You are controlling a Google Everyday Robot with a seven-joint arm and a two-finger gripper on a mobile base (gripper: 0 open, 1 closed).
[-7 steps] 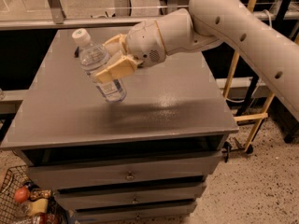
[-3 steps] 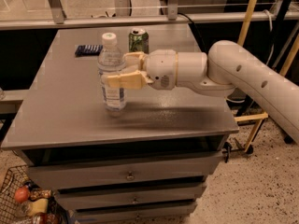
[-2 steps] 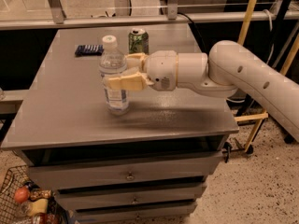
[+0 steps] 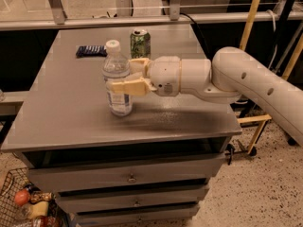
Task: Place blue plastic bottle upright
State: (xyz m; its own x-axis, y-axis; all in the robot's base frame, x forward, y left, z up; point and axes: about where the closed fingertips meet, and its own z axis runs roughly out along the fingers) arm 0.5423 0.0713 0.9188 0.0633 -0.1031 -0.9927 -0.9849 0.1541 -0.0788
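Note:
The blue plastic bottle [image 4: 119, 102], clear with a white cap and a blue-and-white label, stands upright on the grey table top [image 4: 66, 117], left of centre. Its base rests on the surface. My gripper [image 4: 120, 74] reaches in from the right and is shut on the bottle's middle. One tan finger [image 4: 128, 86] crosses the front of the bottle and the other shows behind it. The white arm [image 4: 246, 77] stretches off to the right.
A green soda can [image 4: 140, 43] stands just behind the gripper. A small flat dark-blue packet [image 4: 91, 50] lies at the back left. Drawers sit under the table top. A wire basket [image 4: 21, 205] is on the floor at left, and a yellow frame [image 4: 250, 18] is at right.
The bottle was held tilted in the air over the back left of the table. It has come down, turned upright and now stands on the table. Over the last second it has barely moved.

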